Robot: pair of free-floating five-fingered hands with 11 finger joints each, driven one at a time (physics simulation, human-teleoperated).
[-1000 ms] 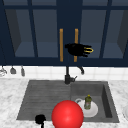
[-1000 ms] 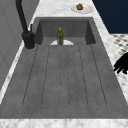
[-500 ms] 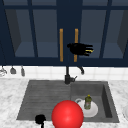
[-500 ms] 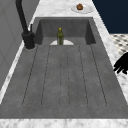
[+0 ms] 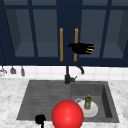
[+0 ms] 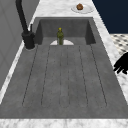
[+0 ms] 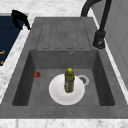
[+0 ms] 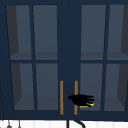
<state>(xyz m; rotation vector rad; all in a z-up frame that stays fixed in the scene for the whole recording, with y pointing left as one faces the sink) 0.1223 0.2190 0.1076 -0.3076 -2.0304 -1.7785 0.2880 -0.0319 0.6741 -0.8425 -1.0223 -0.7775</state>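
My right hand [image 5: 81, 48] hovers in front of the dark blue wall cabinet, just right of the right door's wooden handle [image 5: 76, 45]. Its fingers reach out straight to the right and its thumb side is at the handle; the upper view has that hand [image 8: 81, 100] at the same handle [image 8: 76, 90]. My left hand [image 5: 40, 119] hangs low at the sink's front edge with relaxed fingers, and it is also in the left side view [image 6: 122, 63] and the right side view [image 7: 20, 17]. It holds nothing.
An olive bottle [image 5: 88, 102] stands on a white plate [image 5: 93, 111] in the sink basin [image 7: 27, 75]. A red ball [image 5: 67, 115] shows at the bottom of the front view. The black faucet [image 5: 67, 75] rises behind. A plate with brown food [image 6: 80, 7] rests on the counter.
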